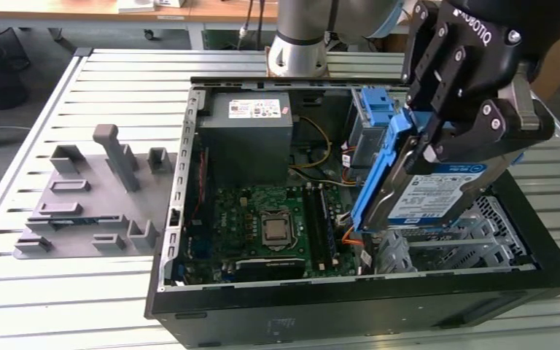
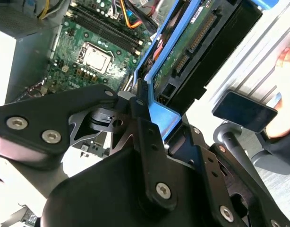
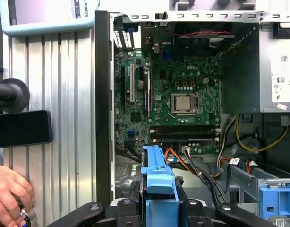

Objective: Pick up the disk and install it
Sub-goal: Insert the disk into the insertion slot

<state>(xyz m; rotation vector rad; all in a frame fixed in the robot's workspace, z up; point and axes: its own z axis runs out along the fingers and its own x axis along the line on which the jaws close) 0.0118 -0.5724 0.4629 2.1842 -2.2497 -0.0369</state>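
The disk (image 1: 426, 198), a silver-grey drive with a white-and-blue label in a blue carrier frame, hangs tilted on edge above the right side of the open computer case (image 1: 358, 302). My gripper (image 1: 442, 149) is shut on its upper end from above. In the second wrist view the fingers (image 2: 141, 106) clamp the blue carrier (image 2: 160, 116), and the disk's green circuit-board underside (image 2: 187, 42) runs away from them. The first wrist view has the carrier's blue edge (image 3: 158, 175) held between the fingers, over the case interior.
A grey metal drive bay (image 1: 455, 251) lies under the disk, with a blue latch piece (image 1: 378, 109) behind it. The motherboard (image 3: 183, 99) and loose cables fill the case. A grey fixture (image 1: 85, 197) sits on the slatted table. A person's hand (image 3: 10, 194) and a dark device (image 3: 22, 127) are beside the case.
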